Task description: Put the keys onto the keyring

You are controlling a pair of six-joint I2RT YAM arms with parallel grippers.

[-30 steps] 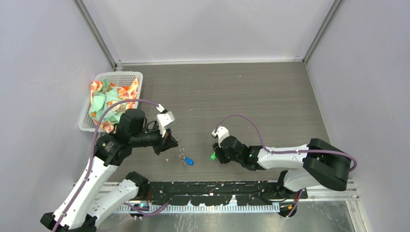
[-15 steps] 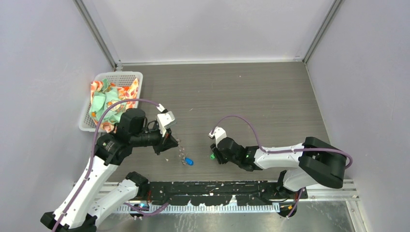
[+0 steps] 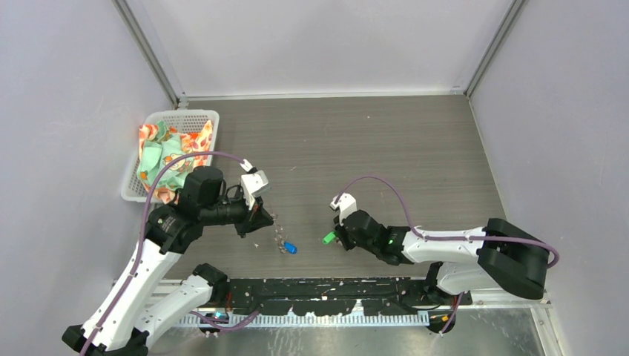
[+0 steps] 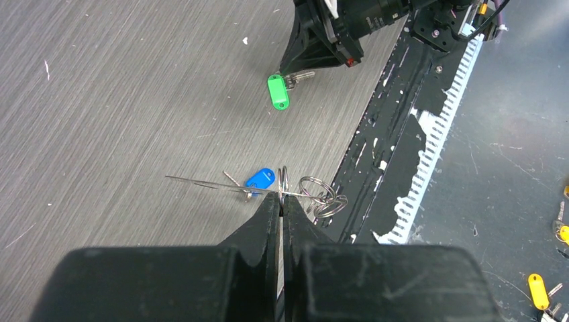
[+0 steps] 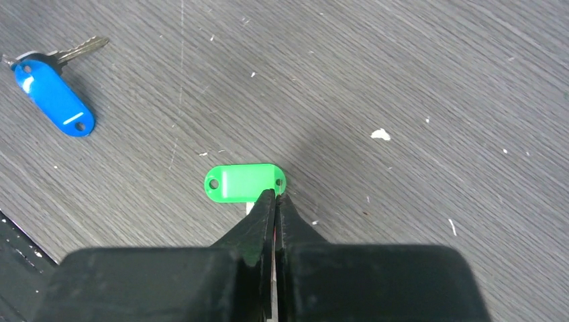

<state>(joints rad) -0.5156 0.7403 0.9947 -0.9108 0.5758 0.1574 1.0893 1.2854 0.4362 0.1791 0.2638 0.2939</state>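
Grey wood-grain desk (image 3: 386, 148), pale walls (image 3: 319, 44) on three sides. Near the desk's front edge, left of middle: the keyring (image 4: 221, 186), a thin wire loop seen almost edge-on, small steel rings (image 4: 321, 196) bunched on it, lifted off the desk. Clamped on that wire: the left hand (image 4: 282, 199), fingers pressed together with the wire between them. Just beside and below the loop, flat on the desk, the blue key (image 5: 54, 97); whether threaded on the wire, cannot tell. A little to the right along the same front edge, the green key (image 5: 245, 182), also flat, apart from the keyring. Just at one end of its green head: the right hand (image 5: 276, 196), fingertips shut tight, arm stretched low over the desk from the right. Farther out, against the desk's left edge toward the far side, a white basket (image 3: 189, 113) stuffed with patterned cloth (image 3: 167, 159). Below the front edge, a black rail (image 3: 334, 285).
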